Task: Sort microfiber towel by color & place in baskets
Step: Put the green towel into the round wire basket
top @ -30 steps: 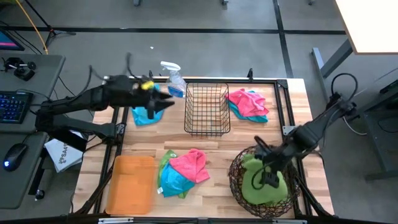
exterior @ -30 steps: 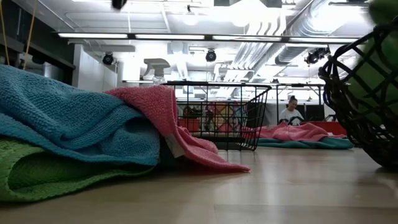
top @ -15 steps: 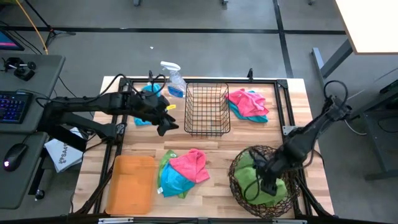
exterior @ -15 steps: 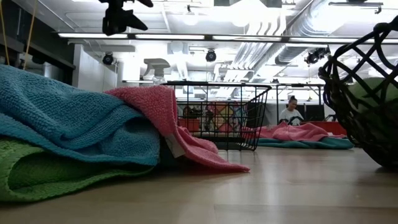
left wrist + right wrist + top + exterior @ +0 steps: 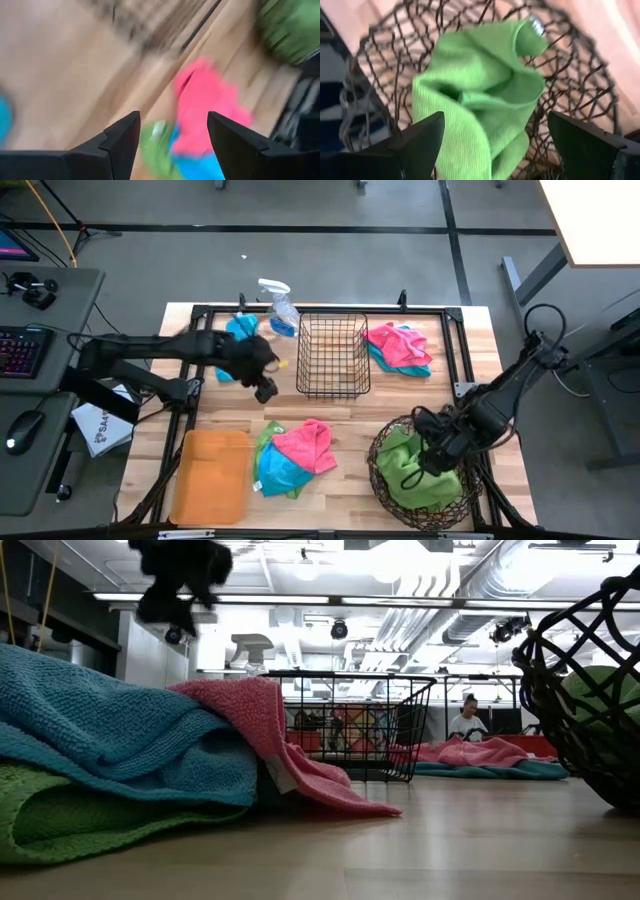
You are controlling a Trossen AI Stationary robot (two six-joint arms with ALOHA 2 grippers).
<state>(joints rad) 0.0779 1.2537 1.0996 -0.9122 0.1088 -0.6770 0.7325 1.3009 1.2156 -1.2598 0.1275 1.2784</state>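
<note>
While the right claw [image 5: 432, 460] hangs open and empty over the green towel [image 5: 480, 105] at lower right, the open, empty left claw [image 5: 265, 388] is best lowered squarely onto the pink towel [image 5: 305, 444] at bottom centre.

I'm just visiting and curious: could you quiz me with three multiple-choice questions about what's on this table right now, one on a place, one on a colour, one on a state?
1. Where does the green towel lie?
A. orange tray
B. round woven basket
C. wire basket

2. What colour tops the front pile?
A. pink
B. white
C. black

3. How is the right gripper?
A. shut on a towel
B. open, empty
C. out of sight

Answers:
1 B: green fills the round woven basket.
2 A: a pink towel lies on top.
3 B: its fingers stand wide apart above the towel.
</note>
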